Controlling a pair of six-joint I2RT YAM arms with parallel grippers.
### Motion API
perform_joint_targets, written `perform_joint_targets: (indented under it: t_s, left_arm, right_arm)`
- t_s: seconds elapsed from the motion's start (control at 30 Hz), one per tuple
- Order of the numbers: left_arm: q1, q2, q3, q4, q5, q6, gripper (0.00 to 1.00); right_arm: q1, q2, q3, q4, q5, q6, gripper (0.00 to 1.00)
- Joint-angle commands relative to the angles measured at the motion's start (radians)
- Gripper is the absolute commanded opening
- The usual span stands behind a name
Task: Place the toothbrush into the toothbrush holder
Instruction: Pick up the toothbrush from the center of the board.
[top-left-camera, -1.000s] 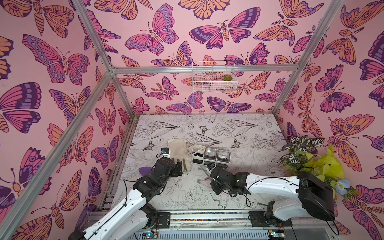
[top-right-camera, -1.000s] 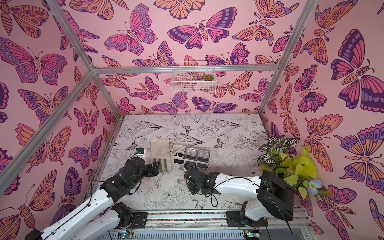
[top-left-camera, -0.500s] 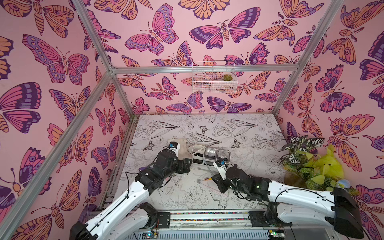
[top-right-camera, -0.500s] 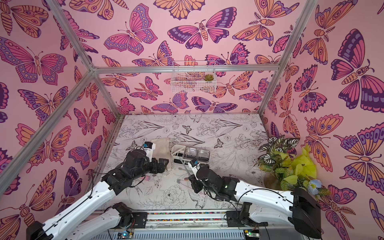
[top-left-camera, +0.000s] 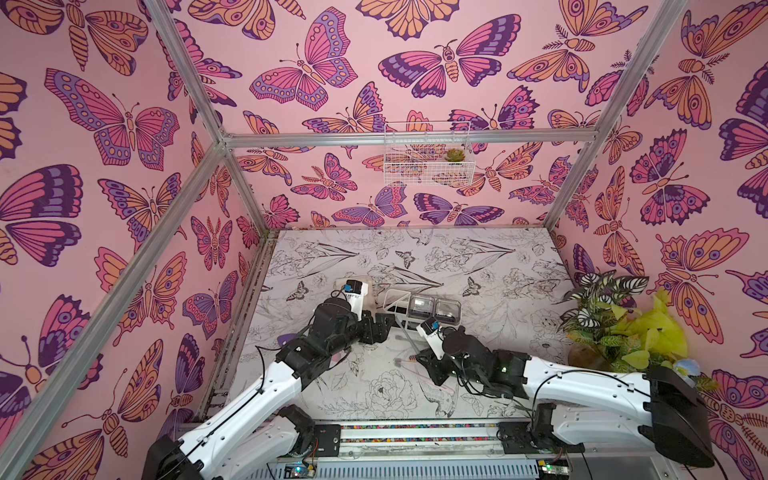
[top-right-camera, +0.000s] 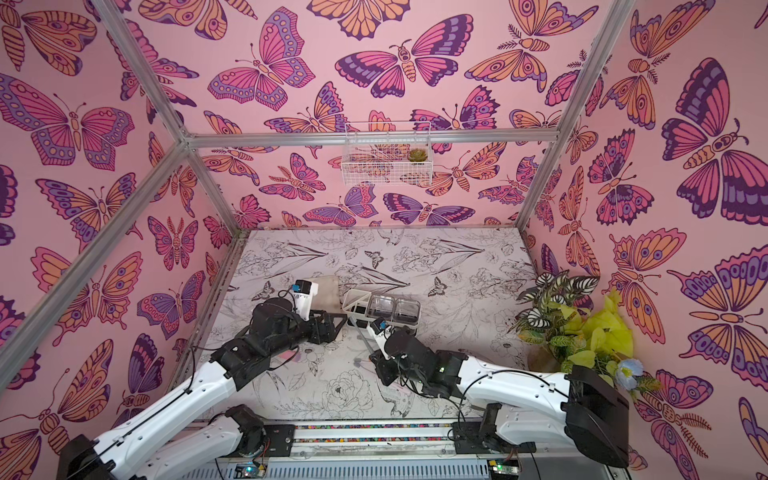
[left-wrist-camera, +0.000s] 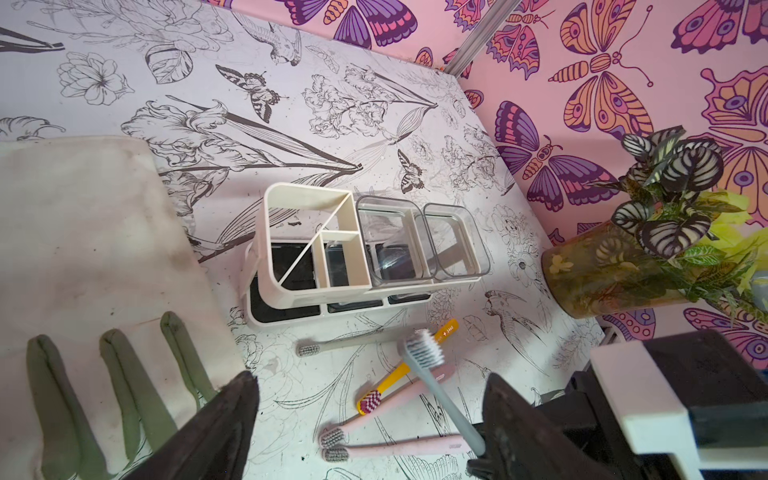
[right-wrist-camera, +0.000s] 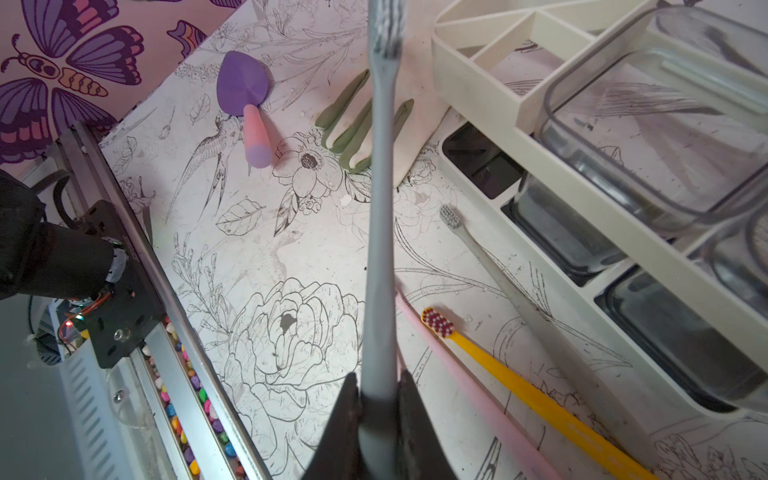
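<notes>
Two grippers. The right gripper (right-wrist-camera: 378, 376) pinches the toothbrush (right-wrist-camera: 380, 208) by its handle end, bristles beyond the jaws; the left gripper (left-wrist-camera: 368, 376) gapes empty, perhaps for handover, holder (left-wrist-camera: 307, 199) ahead.

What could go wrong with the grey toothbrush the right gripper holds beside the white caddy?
The right gripper pinches the long grey plastic toothbrush only near its handle end, so it may pivot or slip. The white oblong plastic toothbrush holder has narrow divided slots; the brush could miss them. The open left gripper hovers close; the grippers might collide.
</notes>
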Motion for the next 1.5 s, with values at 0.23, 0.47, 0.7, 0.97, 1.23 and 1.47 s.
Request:
perform_joint_targets:
  t_s: [0.23,0.47,0.7,0.97,1.23,1.47]
  left_arm:
    - [-0.002,0.066,-0.019,0.078,0.036,-0.011,0.84]
    - [-0.002,0.081,-0.025,0.109,0.043,-0.018,0.76]
    - [-0.002,0.073,-0.023,0.119,0.044,-0.025,0.61]
    - [-0.003,0.078,-0.013,0.121,0.055,-0.028,0.45]
    - [-0.002,0.062,-0.016,0.118,0.031,-0.035,0.17]
    - [-0.003,0.05,-0.023,0.115,0.021,-0.033,0.04]
  right_arm:
    - [0.004,0.052,0.031,0.117,-0.055,-0.017,0.0]
    - [0.005,0.084,0.034,0.18,-0.072,-0.02,0.0]
    - [0.005,0.143,0.083,0.196,-0.069,-0.05,0.0]
    - [0.005,0.201,0.131,0.209,-0.071,-0.065,0.0]
    - [0.005,0.223,0.127,0.241,-0.002,-0.035,0.0]
    - [0.005,0.251,0.147,0.235,0.011,-0.031,0.0]
